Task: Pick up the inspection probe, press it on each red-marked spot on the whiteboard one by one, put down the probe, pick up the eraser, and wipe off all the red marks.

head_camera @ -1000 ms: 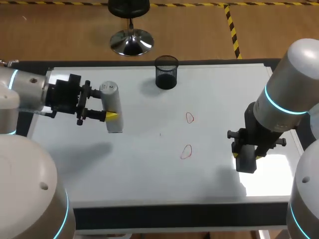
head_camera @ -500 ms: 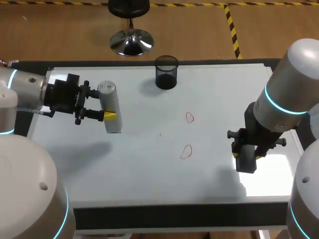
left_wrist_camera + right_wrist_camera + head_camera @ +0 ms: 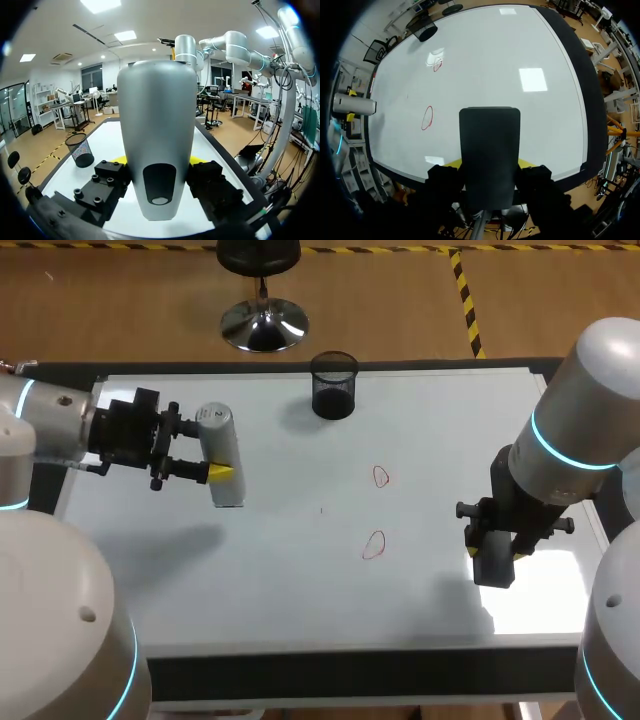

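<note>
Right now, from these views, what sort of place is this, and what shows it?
Likely a robotics test bench: a whiteboard tabletop bearing red marks, the robot's left tool gripping a silver probe, and its right tool gripping an eraser.

Left gripper (image 3: 221, 454) level, tight around probe (image 3: 230, 492); right gripper (image 3: 494, 553) downward, around eraser (image 3: 493, 571)

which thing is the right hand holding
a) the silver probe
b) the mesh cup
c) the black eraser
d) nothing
c: the right hand grips the black eraser from both sides, while the silver probe is in the left hand.
</note>
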`<state>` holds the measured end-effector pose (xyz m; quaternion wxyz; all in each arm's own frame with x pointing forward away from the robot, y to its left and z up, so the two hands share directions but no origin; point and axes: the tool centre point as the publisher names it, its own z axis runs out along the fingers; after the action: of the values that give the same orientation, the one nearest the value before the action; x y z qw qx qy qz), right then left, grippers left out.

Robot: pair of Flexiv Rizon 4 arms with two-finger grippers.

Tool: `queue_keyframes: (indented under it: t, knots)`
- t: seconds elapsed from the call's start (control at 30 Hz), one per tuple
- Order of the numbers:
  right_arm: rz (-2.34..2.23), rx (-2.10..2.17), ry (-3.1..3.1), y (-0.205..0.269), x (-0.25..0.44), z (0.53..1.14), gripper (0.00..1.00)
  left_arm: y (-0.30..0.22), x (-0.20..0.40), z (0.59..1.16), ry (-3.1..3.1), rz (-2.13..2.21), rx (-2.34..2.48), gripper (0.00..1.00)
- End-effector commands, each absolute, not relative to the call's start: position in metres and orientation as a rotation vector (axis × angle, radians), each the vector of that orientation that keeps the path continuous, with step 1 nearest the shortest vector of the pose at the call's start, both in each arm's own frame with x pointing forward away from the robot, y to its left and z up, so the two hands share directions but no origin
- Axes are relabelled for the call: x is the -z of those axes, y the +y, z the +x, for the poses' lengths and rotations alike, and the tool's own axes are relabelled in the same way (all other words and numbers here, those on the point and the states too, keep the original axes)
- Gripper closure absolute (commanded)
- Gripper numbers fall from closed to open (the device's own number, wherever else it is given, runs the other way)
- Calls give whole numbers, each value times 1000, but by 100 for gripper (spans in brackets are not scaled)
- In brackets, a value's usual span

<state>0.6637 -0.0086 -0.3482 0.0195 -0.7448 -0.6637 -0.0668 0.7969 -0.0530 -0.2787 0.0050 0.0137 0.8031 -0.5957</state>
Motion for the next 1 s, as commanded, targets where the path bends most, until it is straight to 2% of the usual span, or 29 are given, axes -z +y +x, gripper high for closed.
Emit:
queue_keyframes:
  t: [0.03,0.53,1.0]
  knots:
    - [-2310,211,-2059,-10,347,662,100,-53,279,798,2514,46,1868,100]
    - [-2317,177,-2095,16,343,676,100,-53,279,798,2514,46,1868,100]
    - [-2330,181,-2065,65,346,695,100,-53,279,798,2514,46,1868,100]
